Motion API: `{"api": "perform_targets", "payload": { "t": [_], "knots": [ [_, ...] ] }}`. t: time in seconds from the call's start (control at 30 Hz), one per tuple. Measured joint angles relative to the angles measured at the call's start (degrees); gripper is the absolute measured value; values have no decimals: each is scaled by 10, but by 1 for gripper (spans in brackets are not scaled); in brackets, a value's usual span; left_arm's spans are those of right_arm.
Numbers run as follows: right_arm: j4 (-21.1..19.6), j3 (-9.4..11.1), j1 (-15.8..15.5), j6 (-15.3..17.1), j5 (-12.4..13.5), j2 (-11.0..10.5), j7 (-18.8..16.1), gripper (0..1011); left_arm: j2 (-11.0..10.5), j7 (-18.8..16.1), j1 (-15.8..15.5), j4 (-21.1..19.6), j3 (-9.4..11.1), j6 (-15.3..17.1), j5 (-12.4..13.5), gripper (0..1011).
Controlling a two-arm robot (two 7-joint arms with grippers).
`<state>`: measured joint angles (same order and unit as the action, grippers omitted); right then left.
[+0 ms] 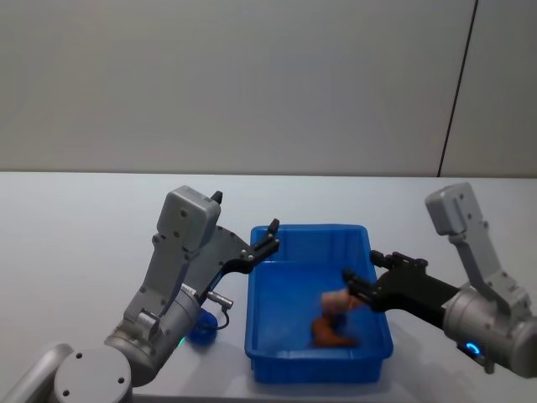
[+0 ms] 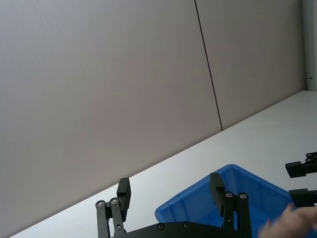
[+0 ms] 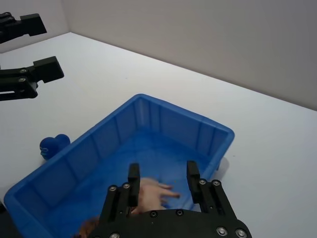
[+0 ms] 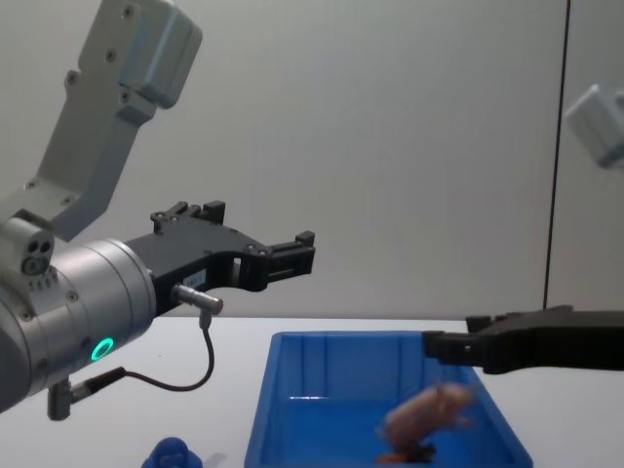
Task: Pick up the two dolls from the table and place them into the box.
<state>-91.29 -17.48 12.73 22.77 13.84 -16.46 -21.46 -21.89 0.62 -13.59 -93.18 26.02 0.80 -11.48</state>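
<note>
A large bright blue box (image 1: 319, 371) is sitting on the white table (image 1: 84, 218), in front of the robot. Inside it, a pink toy pig (image 1: 337, 300) is showing as a blur in the air, above the box floor and toward the box's right side. Below the pig, a brownish-orange shape (image 1: 332, 334) is lying on the box floor; it is too blurred to identify.

The right gripper (image 1: 359, 269) is reaching in over the right wall of the box. Its fingers (image 3: 192, 173) are standing apart and are gripping nothing. In the chest view the pig (image 4: 429, 409) is just below the fingertips and is not touching them.

The dark-blue toy figure (image 1: 200, 329) is resting on the table outside the box, just beside its left wall and near the front. Nothing is touching it.

The left gripper (image 1: 267, 239) is hovering above the box's far left corner, well above the dark-blue toy figure. Its fingers (image 2: 216, 191) are spread wide and are holding nothing.
</note>
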Motion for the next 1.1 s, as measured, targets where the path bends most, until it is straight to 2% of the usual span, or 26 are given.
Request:
{"api": "perform_targets", "payload": {
  "t": [0.3,0.37,0.53,1.1],
  "knots": [
    [15,-7,15,4,-7,12,-14,827,0,0,0,0,0,0,0,1003],
    [15,-8,15,1,-8,11,-14,849,0,0,0,0,0,0,0,1003],
    [3,-3,7,-8,-9,1,-8,989,0,0,0,0,0,0,0,1003],
    [-53,33,-49,-23,24,-61,31,1001,0,0,0,0,0,0,0,1003]
  ]
}}
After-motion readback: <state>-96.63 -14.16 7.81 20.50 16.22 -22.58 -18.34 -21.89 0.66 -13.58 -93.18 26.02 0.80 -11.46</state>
